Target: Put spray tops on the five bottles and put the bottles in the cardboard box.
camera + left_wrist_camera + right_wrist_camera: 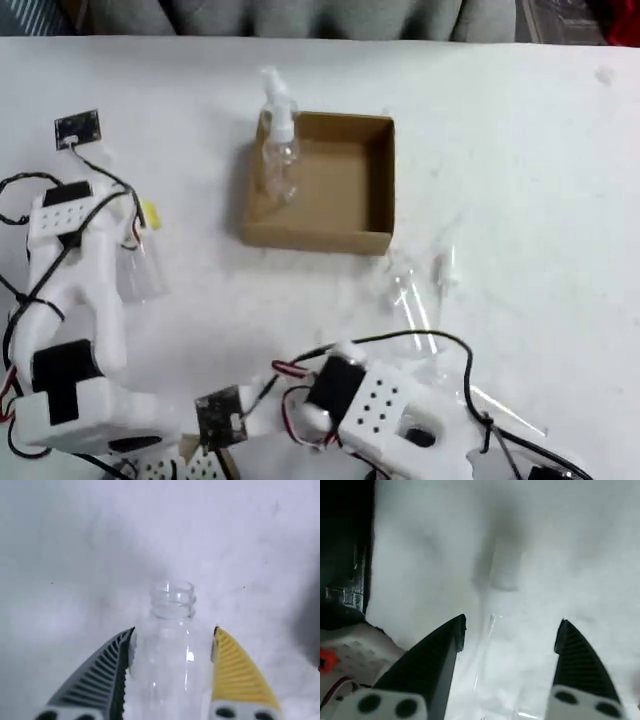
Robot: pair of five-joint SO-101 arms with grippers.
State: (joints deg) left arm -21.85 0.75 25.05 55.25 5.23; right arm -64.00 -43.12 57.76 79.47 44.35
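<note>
My left gripper [172,632] is shut on a clear bottle [172,645] that has a bare threaded neck and no spray top. From above, this bottle [141,268] sits at the table's left, beside the left arm. A capped bottle [277,143] with its spray top on stands inside the cardboard box [372,205], against the box's left wall. Clear uncapped bottles [408,300] and a spray top [444,270] lie on the table in front of the box's right corner. My right gripper [512,630] is open above faint clear plastic [487,645] on the table.
The right arm's white housing [385,402] and its cables [470,370] fill the front middle of the table. A small circuit board [78,127] lies at the far left. A grey seat back [300,15] runs behind the table's far edge.
</note>
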